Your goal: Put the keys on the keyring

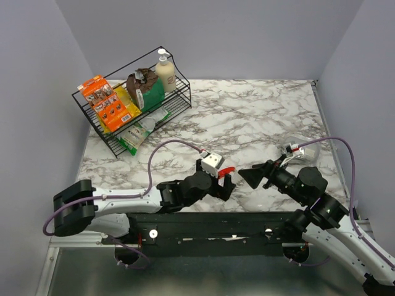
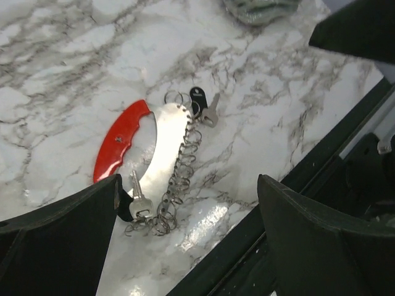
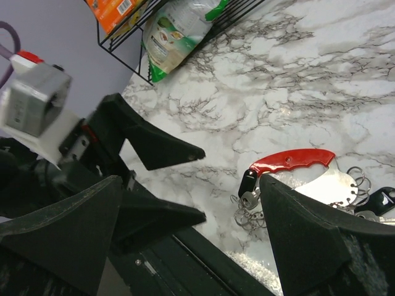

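The keyring lies flat on the marble near the front edge: a red arc clip (image 2: 120,140) joined to a silvery chain of rings (image 2: 180,168). It also shows in the right wrist view (image 3: 293,160) and as a red sliver in the top view (image 1: 226,170). One dark-headed key (image 2: 197,98) lies at the chain's far end. Another key (image 2: 139,198) lies at the near end, its dark head partly behind my left finger (image 2: 55,240). I cannot tell whether they are threaded on. My left gripper (image 2: 188,246) is open over the chain. My right gripper (image 3: 191,240) is open beside it.
A black wire rack (image 1: 133,105) with snack boxes, a bag and a bottle stands at the back left. The black rail of the table's front edge (image 1: 210,219) runs just below the keyring. The two grippers (image 1: 227,184) (image 1: 245,177) face each other, close together.
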`<state>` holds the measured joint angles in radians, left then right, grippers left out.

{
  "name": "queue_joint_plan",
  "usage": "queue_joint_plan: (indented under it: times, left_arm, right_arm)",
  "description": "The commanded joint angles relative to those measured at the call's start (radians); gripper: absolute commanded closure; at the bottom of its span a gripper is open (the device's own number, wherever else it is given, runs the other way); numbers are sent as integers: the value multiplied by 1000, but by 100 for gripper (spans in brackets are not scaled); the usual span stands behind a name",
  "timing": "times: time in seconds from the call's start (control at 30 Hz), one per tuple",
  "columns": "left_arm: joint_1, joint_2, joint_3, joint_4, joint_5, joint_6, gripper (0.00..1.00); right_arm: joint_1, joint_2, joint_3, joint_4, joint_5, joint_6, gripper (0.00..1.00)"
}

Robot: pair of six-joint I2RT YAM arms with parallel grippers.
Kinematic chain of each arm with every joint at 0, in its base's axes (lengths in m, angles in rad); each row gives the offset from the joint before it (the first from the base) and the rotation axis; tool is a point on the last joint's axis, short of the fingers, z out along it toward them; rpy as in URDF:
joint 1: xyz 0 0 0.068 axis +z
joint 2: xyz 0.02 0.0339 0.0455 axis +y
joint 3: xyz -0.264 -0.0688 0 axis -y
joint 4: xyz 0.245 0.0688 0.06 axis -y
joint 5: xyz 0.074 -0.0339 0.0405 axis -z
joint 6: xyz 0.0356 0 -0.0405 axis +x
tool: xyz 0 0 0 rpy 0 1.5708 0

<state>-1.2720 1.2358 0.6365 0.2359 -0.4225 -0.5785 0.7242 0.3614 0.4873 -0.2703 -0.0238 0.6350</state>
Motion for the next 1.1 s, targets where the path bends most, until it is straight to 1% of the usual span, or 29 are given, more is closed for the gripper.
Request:
queue_joint_plan:
  times: [0.0, 0.13, 0.2, 0.27, 0.37, 0.5, 0.53, 0.6, 0.67, 0.73, 0.77, 0.9, 0.97, 1.0, 1.07]
  left_arm:
    - [-4, 134, 57, -4, 197, 11, 1]
    - [-4, 247, 107, -9, 229, -11, 1]
    - [-4, 295, 146, -39, 237, -11, 1]
    - [-1, 310, 164, -59, 263, 12, 1]
    - [8, 303, 178, -98, 258, 31, 1]
    - [60, 240, 141, -135, 274, 28, 1]
    - [92, 222, 126, -130, 280, 26, 1]
    - [137, 168, 80, -107, 329, 10, 1]
    - [219, 127, 49, -95, 369, -10, 1]
    - [275, 62, -4, -63, 448, -29, 1]
    - [327, 41, -20, -58, 467, -30, 1]
    - [407, -103, -66, -136, 452, -27, 1]
    - [439, -151, -83, -167, 444, -20, 1]
    - [476, -203, -96, -194, 444, -18, 1]
    - [517, -255, -107, -230, 439, -24, 1]
  right_arm:
    - [-3, 4, -15, 22, 19, -17, 0]
    - [-3, 25, -19, 23, 15, -20, 0]
    - [-3, 28, -15, 20, 15, -23, 0]
    - [-3, 24, -13, 19, 13, -27, 0]
    - [-3, 16, -10, 17, 19, -44, 0]
    - [-3, 25, -13, 13, 44, -51, 0]
    - [-3, 31, -15, 13, 44, -54, 0]
    - [-3, 46, -12, 10, 39, -58, 0]
    - [-3, 51, -12, 8, 32, -60, 0]
    - [-3, 63, -13, 9, 35, -64, 0]
    - [-3, 68, -12, 9, 36, -67, 0]
    - [-3, 91, -19, 11, 48, -89, 0]
    - [-3, 114, -29, 14, 94, -95, 0]
    - [-3, 126, -29, 13, 114, -104, 0]
    - [-3, 160, -23, 13, 154, -124, 0]
